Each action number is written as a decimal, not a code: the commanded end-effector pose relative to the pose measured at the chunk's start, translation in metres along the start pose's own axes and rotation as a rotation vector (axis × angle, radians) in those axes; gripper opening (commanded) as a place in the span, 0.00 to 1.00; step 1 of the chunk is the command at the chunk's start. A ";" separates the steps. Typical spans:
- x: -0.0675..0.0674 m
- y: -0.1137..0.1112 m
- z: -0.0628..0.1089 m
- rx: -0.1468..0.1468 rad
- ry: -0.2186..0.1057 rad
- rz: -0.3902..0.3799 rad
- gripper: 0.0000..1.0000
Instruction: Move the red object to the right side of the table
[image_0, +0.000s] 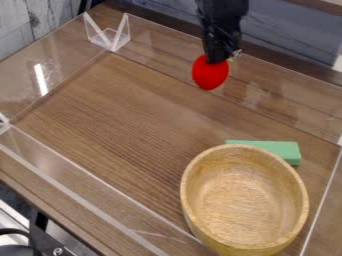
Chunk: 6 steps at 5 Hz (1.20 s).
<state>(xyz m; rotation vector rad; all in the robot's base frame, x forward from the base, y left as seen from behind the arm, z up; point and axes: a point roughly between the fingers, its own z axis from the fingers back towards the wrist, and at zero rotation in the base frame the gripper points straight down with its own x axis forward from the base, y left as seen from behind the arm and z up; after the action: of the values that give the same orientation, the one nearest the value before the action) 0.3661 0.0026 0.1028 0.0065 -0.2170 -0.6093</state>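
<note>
Claw (217, 61) clamped on red object (209, 72), near table (120, 110) far edge; bare wood left.

Lab test bench, wood-grain table (120, 120) fenced by clear acrylic walls (54, 75)

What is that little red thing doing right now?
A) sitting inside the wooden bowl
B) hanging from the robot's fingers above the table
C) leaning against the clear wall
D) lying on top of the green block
B: the red object hangs pinched in the gripper, far from the wooden bowl and green block.
</note>
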 end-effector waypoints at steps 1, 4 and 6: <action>0.016 -0.007 0.019 0.049 -0.072 0.035 0.00; 0.049 -0.059 -0.013 0.015 -0.044 0.165 0.00; 0.039 -0.041 -0.010 0.025 -0.029 0.112 0.00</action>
<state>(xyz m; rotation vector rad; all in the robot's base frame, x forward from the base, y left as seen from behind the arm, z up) 0.3698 -0.0538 0.0791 -0.0017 -0.1951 -0.4863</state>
